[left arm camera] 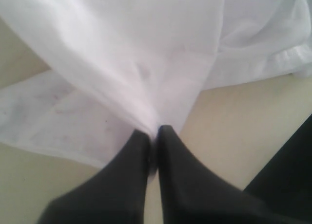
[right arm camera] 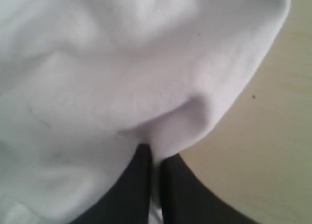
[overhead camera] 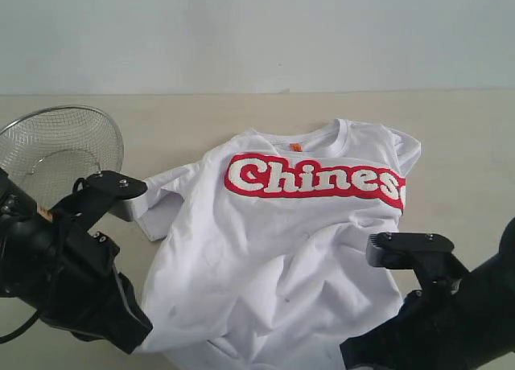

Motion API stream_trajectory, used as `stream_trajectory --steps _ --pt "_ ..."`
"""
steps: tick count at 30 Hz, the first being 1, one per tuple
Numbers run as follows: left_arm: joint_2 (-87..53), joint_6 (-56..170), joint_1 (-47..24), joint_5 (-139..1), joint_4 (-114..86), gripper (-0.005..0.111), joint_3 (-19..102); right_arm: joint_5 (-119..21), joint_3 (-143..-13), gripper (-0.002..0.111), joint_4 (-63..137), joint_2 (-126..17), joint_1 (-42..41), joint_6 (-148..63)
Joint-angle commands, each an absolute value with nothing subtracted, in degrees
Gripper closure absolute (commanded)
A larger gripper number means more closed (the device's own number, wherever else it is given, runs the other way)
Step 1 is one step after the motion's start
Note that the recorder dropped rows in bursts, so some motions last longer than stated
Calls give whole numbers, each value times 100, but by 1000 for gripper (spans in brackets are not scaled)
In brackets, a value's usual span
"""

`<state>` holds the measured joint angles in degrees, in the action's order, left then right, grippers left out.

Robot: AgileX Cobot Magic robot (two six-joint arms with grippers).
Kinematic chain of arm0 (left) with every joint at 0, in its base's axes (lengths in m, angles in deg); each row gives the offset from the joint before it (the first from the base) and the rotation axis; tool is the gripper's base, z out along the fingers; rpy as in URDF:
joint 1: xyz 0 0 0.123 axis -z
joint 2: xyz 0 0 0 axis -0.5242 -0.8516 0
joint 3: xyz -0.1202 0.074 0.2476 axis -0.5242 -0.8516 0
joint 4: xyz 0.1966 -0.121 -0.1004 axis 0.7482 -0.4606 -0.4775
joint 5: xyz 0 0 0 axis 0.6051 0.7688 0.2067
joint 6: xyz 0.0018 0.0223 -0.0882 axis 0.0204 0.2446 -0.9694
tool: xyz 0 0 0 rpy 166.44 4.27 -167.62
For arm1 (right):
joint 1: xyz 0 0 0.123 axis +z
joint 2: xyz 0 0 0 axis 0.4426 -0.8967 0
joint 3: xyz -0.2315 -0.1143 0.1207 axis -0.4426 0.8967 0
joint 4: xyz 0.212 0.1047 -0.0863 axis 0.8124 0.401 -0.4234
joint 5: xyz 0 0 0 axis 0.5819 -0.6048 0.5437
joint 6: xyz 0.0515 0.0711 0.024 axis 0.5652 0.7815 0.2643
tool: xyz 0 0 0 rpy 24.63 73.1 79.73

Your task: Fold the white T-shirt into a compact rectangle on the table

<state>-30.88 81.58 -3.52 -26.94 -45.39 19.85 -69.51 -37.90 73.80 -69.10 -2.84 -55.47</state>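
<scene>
Across white T-shirt [overhead camera: 273, 249] chest, red-white "Chines" lettering [overhead camera: 314, 179]

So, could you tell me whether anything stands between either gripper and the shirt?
Nothing visible does: the left gripper and the right gripper are each shut on the shirt. The basket stands off to the left, apart from it.

"Chines" in white, red-edged bubble letters [overhead camera: 314, 179] across the white T-shirt [overhead camera: 265, 265] chest
</scene>
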Motion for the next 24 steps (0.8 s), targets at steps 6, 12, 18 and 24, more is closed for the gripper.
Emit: stream_trajectory --steps 6,12,18,24 --pt "-3045 8069 -306 -2508 -4589 102 2005 -7409 -3928 108 7195 -6221 -304 -5563" --pt "-3045 8069 -306 -2499 -4648 102 2005 -7761 -4257 108 7195 -6138 -304 -5563" --pt "-3045 8069 -306 -2374 -4720 102 2090 -7880 -4715 108 7075 -6138 -304 -5563" --pt "-3045 8069 -306 -2265 -4720 102 2371 -8499 -5032 108 6348 -6138 -304 -5158"
